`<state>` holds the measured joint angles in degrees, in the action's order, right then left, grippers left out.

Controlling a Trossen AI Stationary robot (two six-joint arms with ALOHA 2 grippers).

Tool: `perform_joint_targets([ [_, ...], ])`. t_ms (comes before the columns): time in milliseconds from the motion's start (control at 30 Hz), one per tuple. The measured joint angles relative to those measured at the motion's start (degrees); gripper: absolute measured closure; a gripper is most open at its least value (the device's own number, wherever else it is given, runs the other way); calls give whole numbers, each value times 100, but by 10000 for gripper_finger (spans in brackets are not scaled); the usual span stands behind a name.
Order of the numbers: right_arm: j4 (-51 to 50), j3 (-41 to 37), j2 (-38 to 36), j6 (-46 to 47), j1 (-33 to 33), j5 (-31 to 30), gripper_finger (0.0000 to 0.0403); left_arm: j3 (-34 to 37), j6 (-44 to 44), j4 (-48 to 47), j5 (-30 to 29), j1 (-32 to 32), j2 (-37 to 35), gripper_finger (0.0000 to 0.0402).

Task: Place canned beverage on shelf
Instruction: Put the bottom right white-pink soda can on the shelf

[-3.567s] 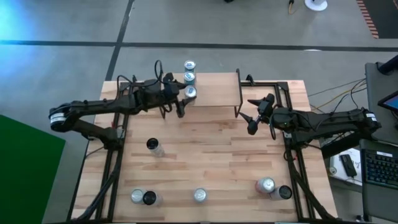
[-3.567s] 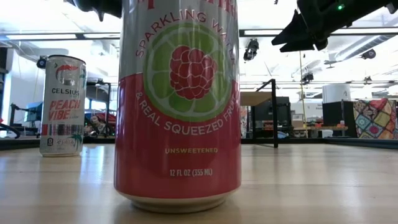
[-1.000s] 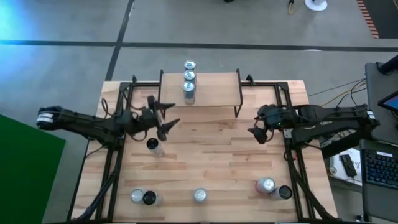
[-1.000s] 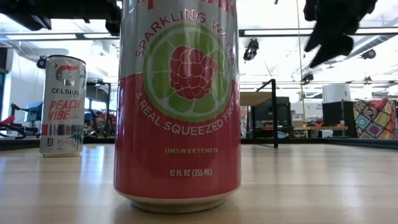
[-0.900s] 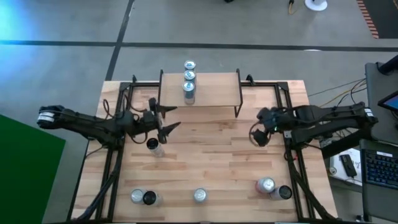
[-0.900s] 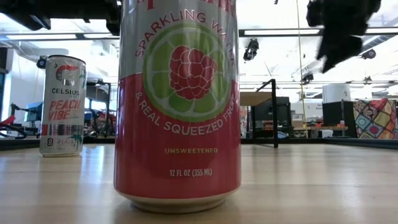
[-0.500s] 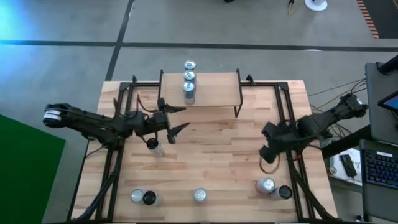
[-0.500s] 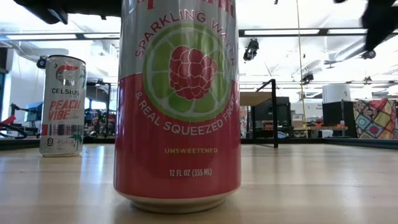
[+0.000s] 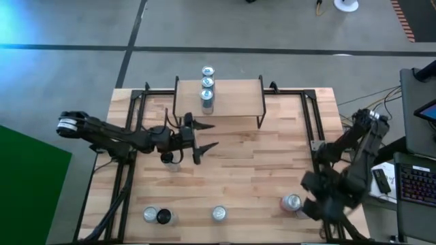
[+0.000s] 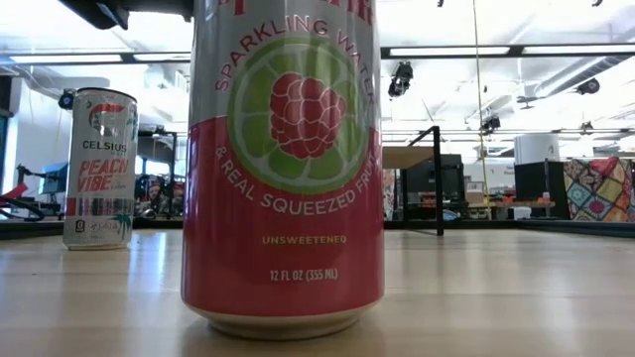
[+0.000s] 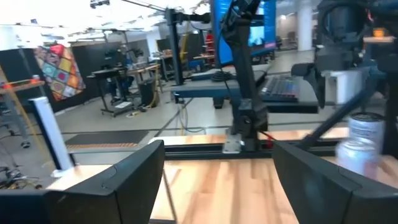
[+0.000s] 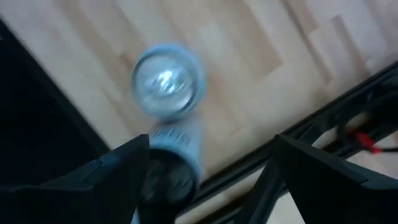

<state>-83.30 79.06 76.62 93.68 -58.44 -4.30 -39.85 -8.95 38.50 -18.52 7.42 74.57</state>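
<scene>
Cans (image 9: 206,86) are lined up at the shelf (image 9: 235,97) already; more wait on the table (image 9: 245,170). Left gripper (image 9: 202,137) is spread wide, empty, beside one can (image 9: 167,159); right gripper (image 12: 205,180) is splayed empty by the black-topped can, seemingly for pickup.

The light wood plank counter (image 9: 238,163) has a smooth, faintly shiny finish, and the low shelf (image 9: 231,95) has the same pale wood top on thin black metal wire legs. The glossy pink-and-silver metal sparkling water can (image 10: 284,169) gleams, like the silver-topped cans (image 9: 206,87) on the shelf.
</scene>
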Motion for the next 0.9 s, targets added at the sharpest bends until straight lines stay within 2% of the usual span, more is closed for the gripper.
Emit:
perform_joint_targets([
  [233, 18, 529, 508, 580, -492, -22, 74, -131, 118, 5, -5, 273, 115, 119],
  [433, 92, 671, 901, 405, -551, -19, 74, -92, 208, 3, -62, 446, 126, 119],
  [700, 85, 669, 1173, 227, -546, 136, 73, -29, 284, -34, -496, 603, 126, 119],
  [900, 74, 641, 1332, 168, -557, 134, 46, -32, 284, -149, -516, 606, 126, 119],
])
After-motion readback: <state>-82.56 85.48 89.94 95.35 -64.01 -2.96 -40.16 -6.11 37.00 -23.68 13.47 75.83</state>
